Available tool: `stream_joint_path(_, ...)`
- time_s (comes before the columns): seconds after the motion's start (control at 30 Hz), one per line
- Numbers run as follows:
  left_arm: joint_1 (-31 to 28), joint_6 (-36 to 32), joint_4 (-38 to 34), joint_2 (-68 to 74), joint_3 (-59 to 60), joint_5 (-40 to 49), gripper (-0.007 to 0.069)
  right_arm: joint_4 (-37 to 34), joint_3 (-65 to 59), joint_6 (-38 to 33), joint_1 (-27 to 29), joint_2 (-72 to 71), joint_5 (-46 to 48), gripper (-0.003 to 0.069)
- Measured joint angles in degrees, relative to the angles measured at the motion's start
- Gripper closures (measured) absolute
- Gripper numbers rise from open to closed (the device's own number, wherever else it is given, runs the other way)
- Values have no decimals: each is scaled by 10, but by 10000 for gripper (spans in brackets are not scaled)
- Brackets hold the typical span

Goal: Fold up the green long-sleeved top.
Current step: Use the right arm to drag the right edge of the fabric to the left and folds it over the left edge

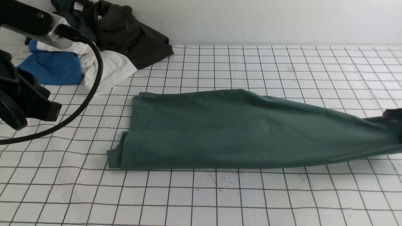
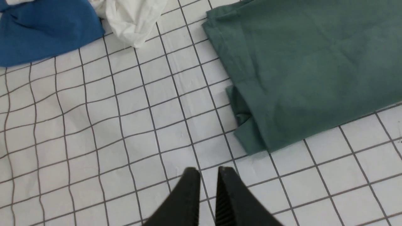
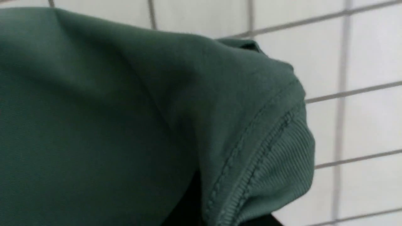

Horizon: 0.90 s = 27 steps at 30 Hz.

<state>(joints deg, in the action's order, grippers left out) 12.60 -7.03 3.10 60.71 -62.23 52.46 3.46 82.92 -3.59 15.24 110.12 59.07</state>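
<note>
The green long-sleeved top (image 1: 226,128) lies folded into a long band across the gridded table (image 1: 220,194). Its left end is flat; its right end is drawn up toward the picture's right edge. There my right gripper (image 1: 394,121) is shut on the fabric. In the right wrist view the top's ribbed, stitched edge (image 3: 276,163) drapes over the jaws, and only a dark finger (image 3: 187,204) shows beneath it. My left gripper (image 2: 209,171) hovers over bare table just off the top's near left corner (image 2: 251,141), its fingers close together with nothing between them.
A pile of other clothes sits at the back left by the wall: a bright blue garment (image 1: 50,67), a white one (image 1: 106,69) and a dark olive-black one (image 1: 132,37). My left arm (image 1: 25,97) and its cable (image 1: 94,81) hang in front of that pile.
</note>
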Motion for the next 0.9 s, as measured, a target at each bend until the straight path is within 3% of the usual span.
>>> stream_joint_path(0.13, 0, 0, -9, 0, 0, 1, 560, 39, 72, 10, 0, -44, 52, 635)
stream_joint_path(0.3, 0, 0, -31, 0, 0, 1, 560, -55, 143, -11, -63, -99, 85, 636)
stream_joint_path(0.37, 0, 0, -38, 0, 0, 1, 560, -102, 151, -21, -107, -110, 83, 636)
stream_joint_path(0.43, 0, 0, -59, 0, 0, 1, 560, -181, 156, -31, -194, -112, 66, 636)
stream_joint_path(0.53, 0, 0, -70, 0, 0, 1, 560, -247, 156, -39, -291, -82, 23, 636)
stream_joint_path(0.57, 0, 0, -71, 0, 0, 1, 560, -247, 156, -40, -297, -79, 18, 636)
stream_joint_path(0.7, 0, -1, -78, 0, 0, 1, 560, -321, 156, -76, -423, 22, -95, 636)
stream_joint_path(0.8, 0, -2, -79, 0, 0, 0, 560, -377, 157, -106, -470, 92, -165, 631)
stream_joint_path(0.9, 0, -2, -79, 0, 0, 0, 560, -420, 167, -134, -484, 140, -202, 606)
